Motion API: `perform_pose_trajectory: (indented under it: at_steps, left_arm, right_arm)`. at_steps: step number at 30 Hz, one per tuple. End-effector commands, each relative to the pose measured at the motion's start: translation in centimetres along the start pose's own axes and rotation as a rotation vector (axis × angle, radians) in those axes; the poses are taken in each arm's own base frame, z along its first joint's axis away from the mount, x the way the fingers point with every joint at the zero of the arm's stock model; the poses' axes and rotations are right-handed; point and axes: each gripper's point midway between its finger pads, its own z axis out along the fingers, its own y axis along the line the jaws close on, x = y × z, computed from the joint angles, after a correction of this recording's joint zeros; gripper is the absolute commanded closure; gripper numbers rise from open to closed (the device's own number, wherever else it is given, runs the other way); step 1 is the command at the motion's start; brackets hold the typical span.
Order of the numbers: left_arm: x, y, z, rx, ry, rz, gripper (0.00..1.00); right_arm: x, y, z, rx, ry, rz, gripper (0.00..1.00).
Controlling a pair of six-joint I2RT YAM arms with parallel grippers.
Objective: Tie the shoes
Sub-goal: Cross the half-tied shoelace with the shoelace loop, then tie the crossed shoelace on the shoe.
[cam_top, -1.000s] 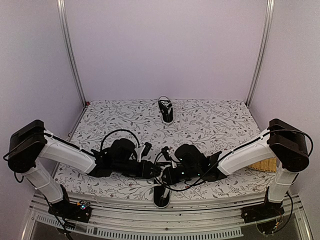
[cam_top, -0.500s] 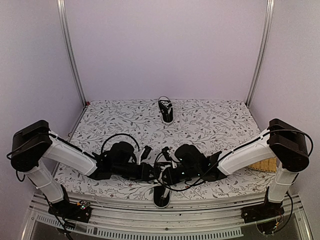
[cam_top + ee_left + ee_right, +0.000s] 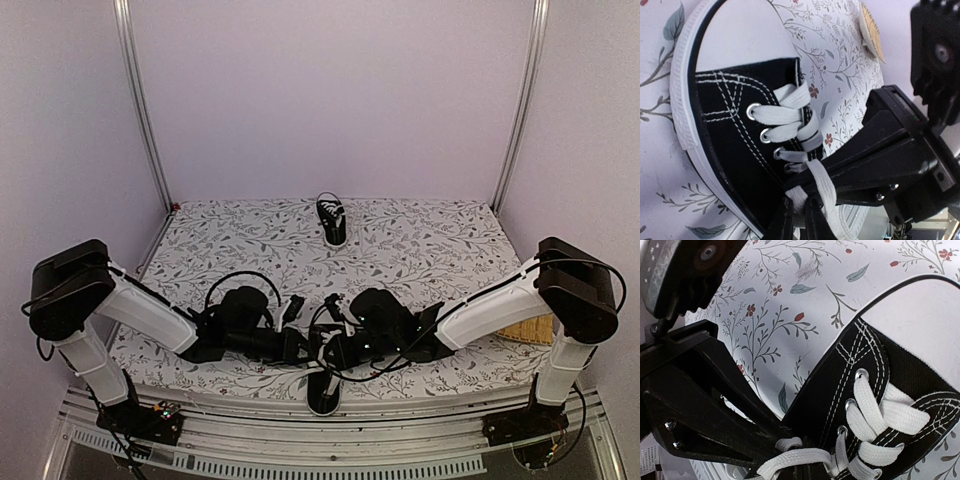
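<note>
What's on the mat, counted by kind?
Shoes: 2 (near shoe, far shoe)
Tan woven coaster: 1
Total: 3

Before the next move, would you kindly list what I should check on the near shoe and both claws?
1. Right claw shut: ok.
2. Left claw firmly gripping the lace: cannot tell.
3. Near shoe upright on the table: ok.
4. Near shoe's bow tied: not ok, strands loose.
5. Far shoe clear of both arms: ok.
</note>
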Motion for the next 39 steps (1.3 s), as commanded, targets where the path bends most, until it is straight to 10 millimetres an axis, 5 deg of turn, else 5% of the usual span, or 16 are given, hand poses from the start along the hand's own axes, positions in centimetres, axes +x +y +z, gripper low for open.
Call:
perform_pose_trajectory:
  at_steps: [1,12,21,27,33,39]
  left_arm:
    - [-0.3,-0.2,0.1,0.022,-0.015,0.006,0.95]
    - [-0.9,0.9,-1.2,-0.041,-0.086,-0.027,1.0]
    - [-1.4,1.2,-2.4,-0.065,-0.132,-0.041,1.0]
    - [-1.1,0.5,-2.0,-0.032,-0.1,-0.03,1.0]
    - [-1.0,-0.1,-1.5,-0.013,-0.068,-0.014,1.0]
    - [-0.9,0.0,-1.4,-0.013,-0.061,-0.019,1.0]
  right_arm:
    - [-1.3,1.6,-0.6,-0.056,-0.051,-0.026,0.98]
    - [-1.3,1.1,-1.8,-0.025,-0.06,-0.027,0.95]
    - [-0.5,0.6,-5.5,0.002,-0.058,-0.035,0.67]
    - [-1.5,2.8,-7.3,0.001,-0.102,-0.215,0.52]
    - [-1.6,4.8,-5.8,0.099,-0.103,-0.495,0.45]
    - [-1.0,4.3,-2.6,0.211,-0.079,-0.66,0.45]
